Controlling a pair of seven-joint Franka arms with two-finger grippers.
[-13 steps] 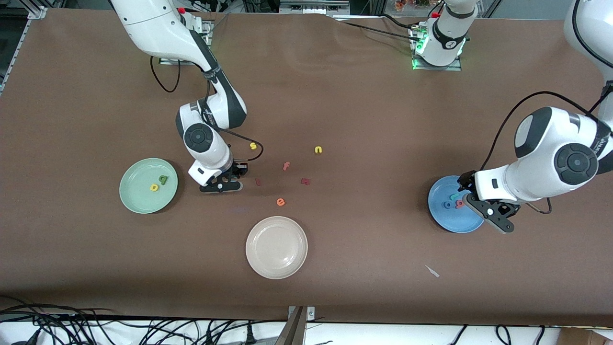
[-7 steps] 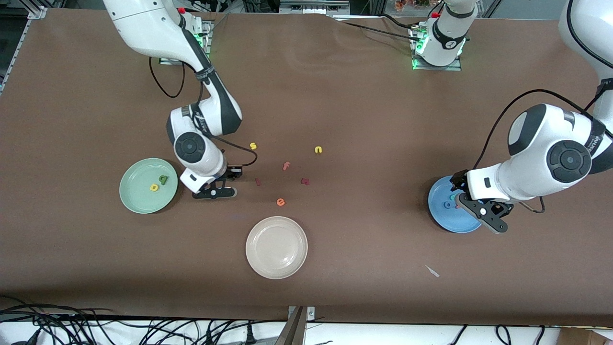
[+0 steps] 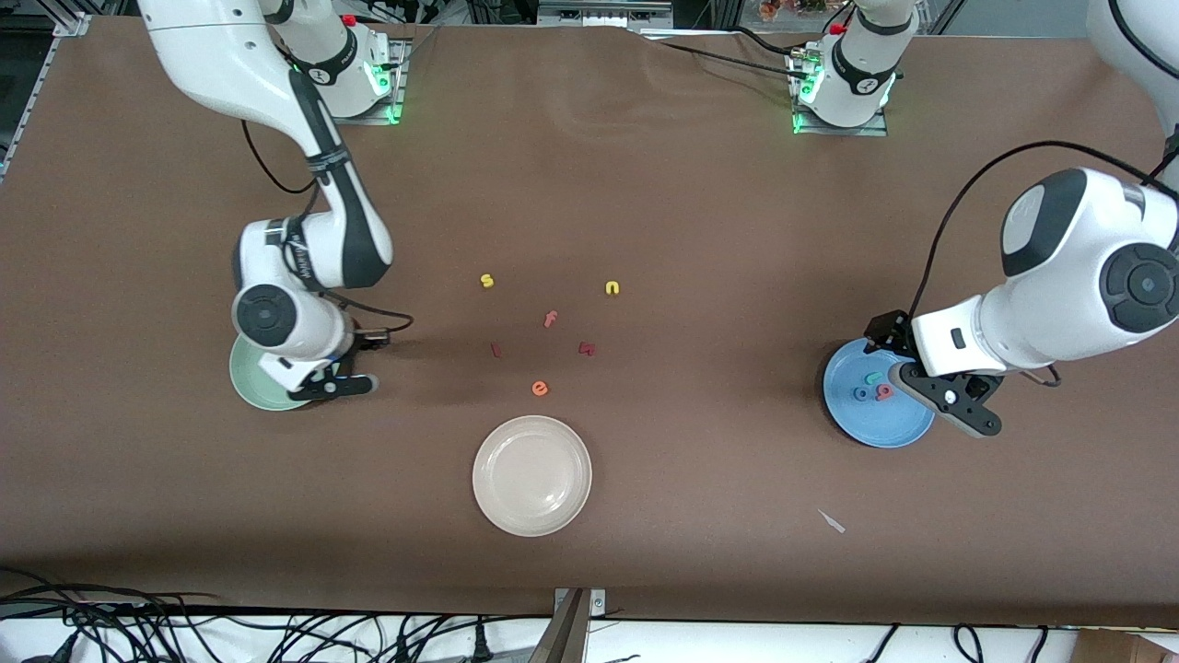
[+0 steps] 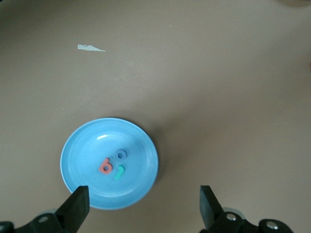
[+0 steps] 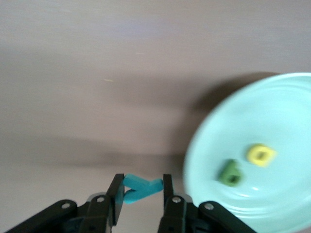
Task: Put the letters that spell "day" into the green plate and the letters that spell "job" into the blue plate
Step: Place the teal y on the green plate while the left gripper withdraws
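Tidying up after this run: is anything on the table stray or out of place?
One oddity: a small pale scrap lies on the bare table, nearer the front camera than the blue plate. It is flat, pointed and torn-looking, not a letter, so it looks like litter.

A cream-white plate [image 3: 531, 475] is sitting nearest the front camera. Farther from it, loose letters are lying on the brown table [image 3: 700, 230]: an orange e [image 3: 540, 389], a pink f [image 3: 550, 319], a yellow s [image 3: 487, 281], a yellow n [image 3: 612, 288] and two dark red pieces [image 3: 588, 348]. A white scrap [image 3: 833, 522] is lying alone.
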